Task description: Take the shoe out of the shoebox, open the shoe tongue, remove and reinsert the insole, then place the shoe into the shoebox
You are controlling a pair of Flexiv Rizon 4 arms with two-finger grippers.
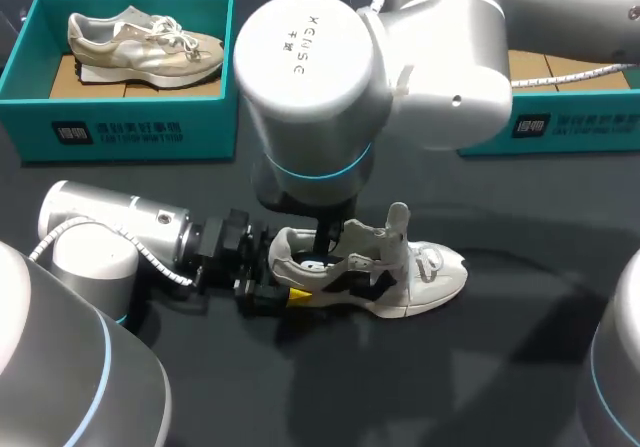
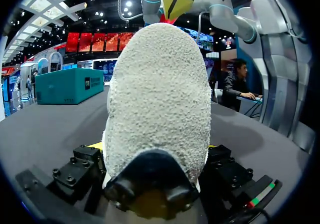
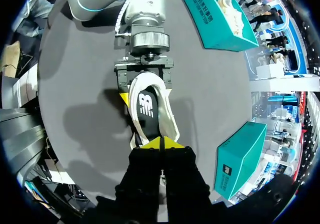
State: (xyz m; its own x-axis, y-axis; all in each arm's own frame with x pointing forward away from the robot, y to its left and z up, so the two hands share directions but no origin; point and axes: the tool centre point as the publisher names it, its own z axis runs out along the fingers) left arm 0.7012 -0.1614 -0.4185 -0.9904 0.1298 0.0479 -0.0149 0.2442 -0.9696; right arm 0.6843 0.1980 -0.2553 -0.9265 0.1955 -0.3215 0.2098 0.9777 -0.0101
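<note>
Our white shoe [image 1: 405,279] lies on its sole out on the dark desk [image 1: 480,367], near the middle and well apart from both boxes, toe pointing toward our right side. Our left pincer [image 3: 145,92] comes in low from the left and is clamped on the heel, one finger on each side of it. The tongue [image 1: 393,229] stands pulled up, so the opening is wide. The dark insole [image 3: 146,108] lies inside it. Our right pincer [image 3: 161,144] hangs straight down over the front end of that opening, its yellow tips pressed together with only a thin seam between them. We cannot tell whether they pinch the insole's edge. At the far side of the desk one teal shoebox [image 1: 130,127] holds a beige shoe [image 1: 140,47]. A second teal shoebox [image 1: 570,127] sits to the right, partly hidden behind our right arm.
</note>
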